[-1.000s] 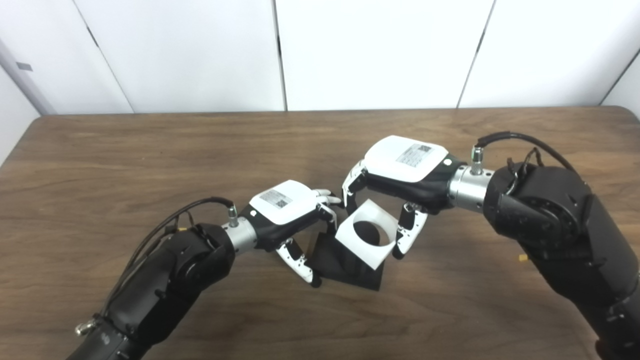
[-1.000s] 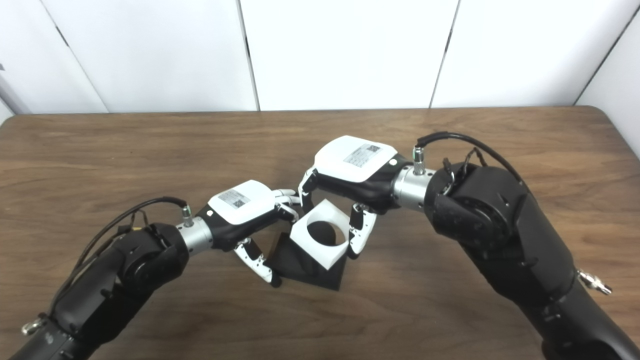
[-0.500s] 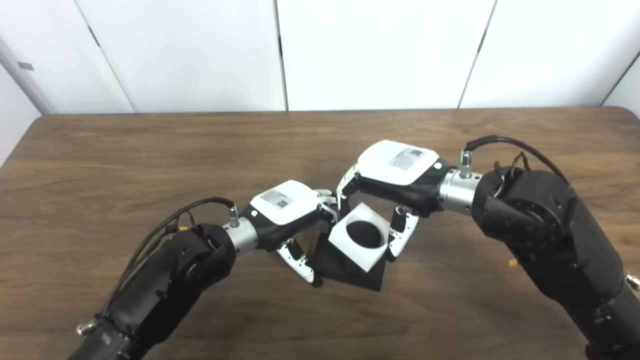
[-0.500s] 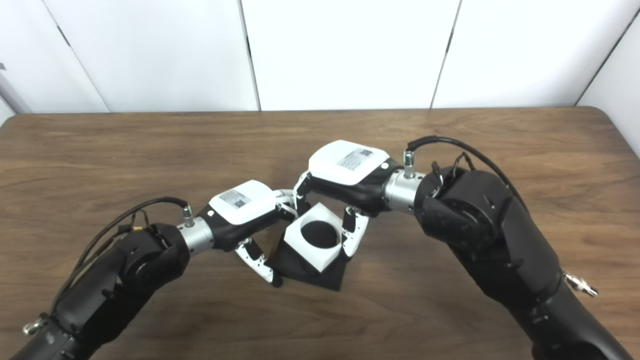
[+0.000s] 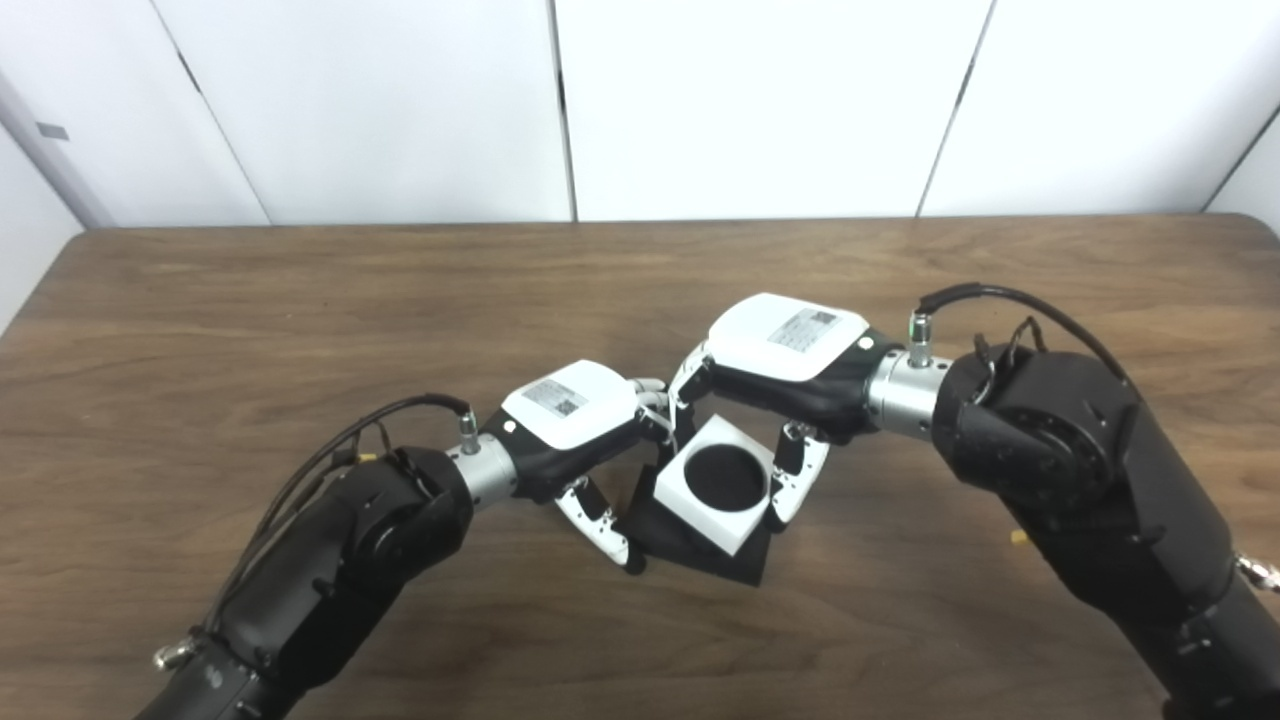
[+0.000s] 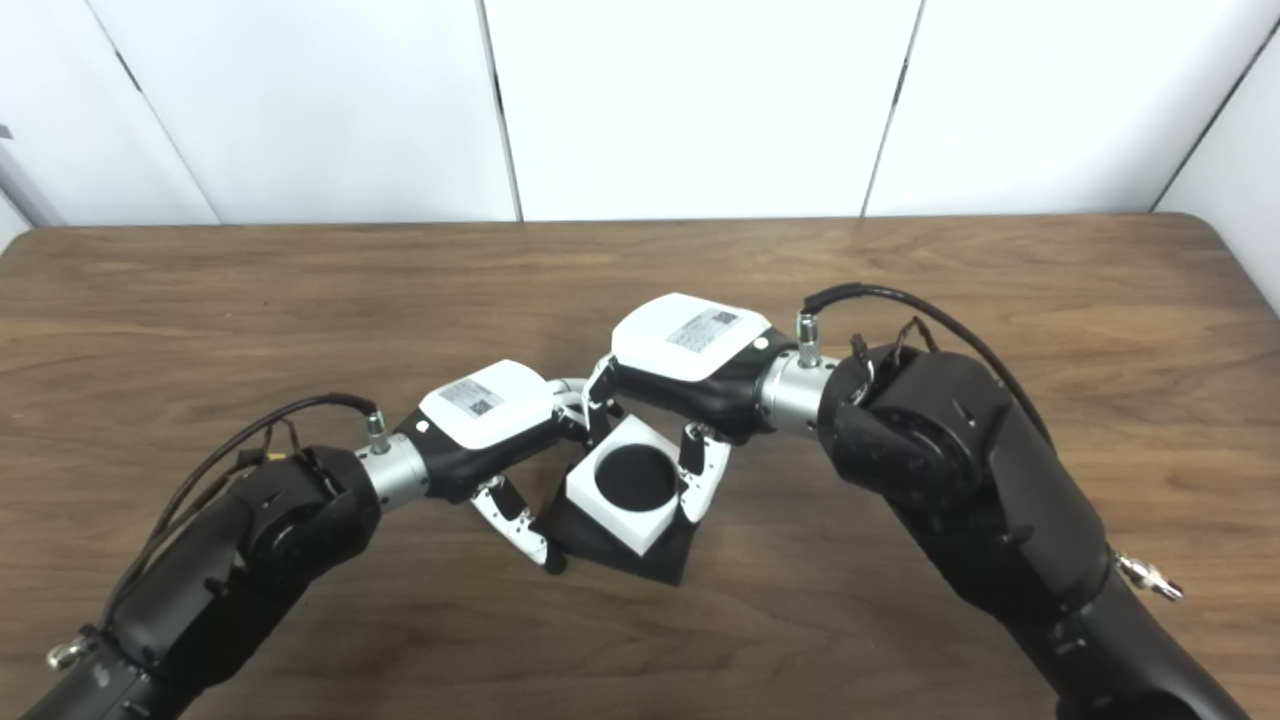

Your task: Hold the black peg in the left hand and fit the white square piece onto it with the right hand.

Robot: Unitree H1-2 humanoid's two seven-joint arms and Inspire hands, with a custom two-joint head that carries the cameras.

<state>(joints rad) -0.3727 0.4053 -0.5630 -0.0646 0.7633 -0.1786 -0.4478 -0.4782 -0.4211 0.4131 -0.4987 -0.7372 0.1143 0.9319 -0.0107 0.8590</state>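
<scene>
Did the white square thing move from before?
Yes. The white square piece, held by the right hand, went down and left over the black peg, which stayed put.

There was one table [image 5: 300,290], brown and wood-grained. On it stood one black peg [image 5: 740,565] with a square base. One white square piece [image 5: 680,490] with a single round hole sat over that peg. Two robot hands were in view: one left hand [image 5: 575,420] and one right hand [image 5: 785,350], each on one black arm. One cable ran along each wrist, two in all. One small yellow bit [image 5: 1018,537] was on the right arm. Behind were white wall panels.
</scene>
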